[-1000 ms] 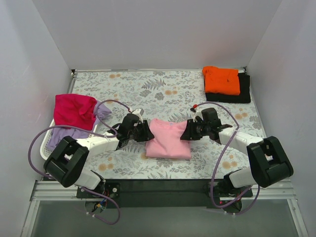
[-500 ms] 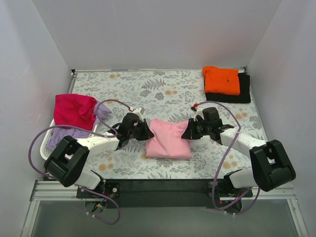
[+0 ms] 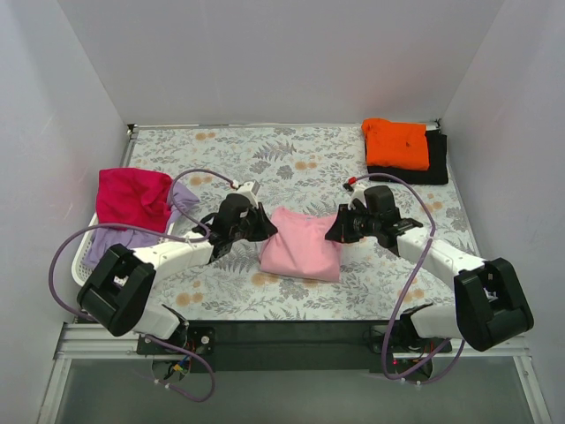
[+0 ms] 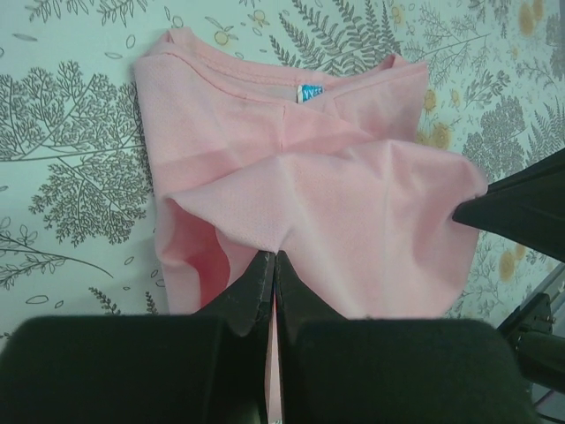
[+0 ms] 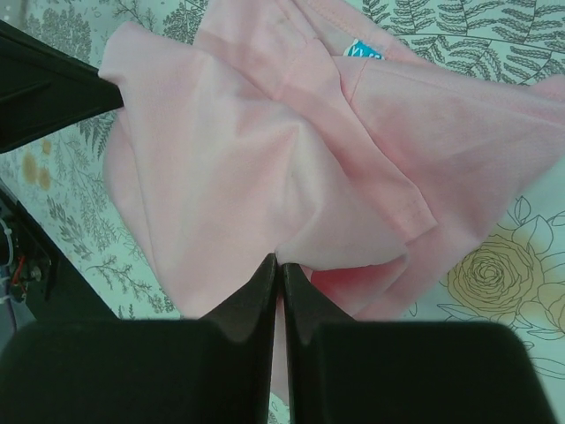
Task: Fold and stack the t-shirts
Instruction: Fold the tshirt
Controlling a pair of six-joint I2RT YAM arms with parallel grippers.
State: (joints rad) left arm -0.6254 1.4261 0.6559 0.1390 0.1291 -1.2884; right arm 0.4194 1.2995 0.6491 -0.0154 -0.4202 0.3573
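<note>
A: L gripper point(image 4: 272, 265), what's it got?

B: Jaws pinched tight on the pink shirt point(image 3: 300, 252), at its left edge. Wrist cam shows the cloth nipped right betw. the tips.

A: And R gripper point(image 5: 278, 265)?

B: Same deal. Clamped down on the shirt's right edge, w/ a fold of pink fabric running into the tips. No gap betw. the fingers on either side.

A: Where's the shirt sitting?

B: Mid-table point(image 3: 265, 159), betw. the two grippers. It's folded small, both sides bunched up where they're gripped, and the near part lies on the floral top. Blue tag point(image 4: 311, 92) shows at the collar.

A: Other shirts?

B: Orange shirt point(image 3: 396, 143) is folded on top of the black shirt point(image 3: 437, 166) in the far right corner, well apart from the pink one. Over on the left, the magenta shirt point(image 3: 132, 196) is draped over the basket point(image 3: 82, 261), w/ the lavender shirt point(image 3: 113, 240) under it.

A: Arms?

B: Both reach in low from the near edge, tips facing each other across the pink shirt.
</note>
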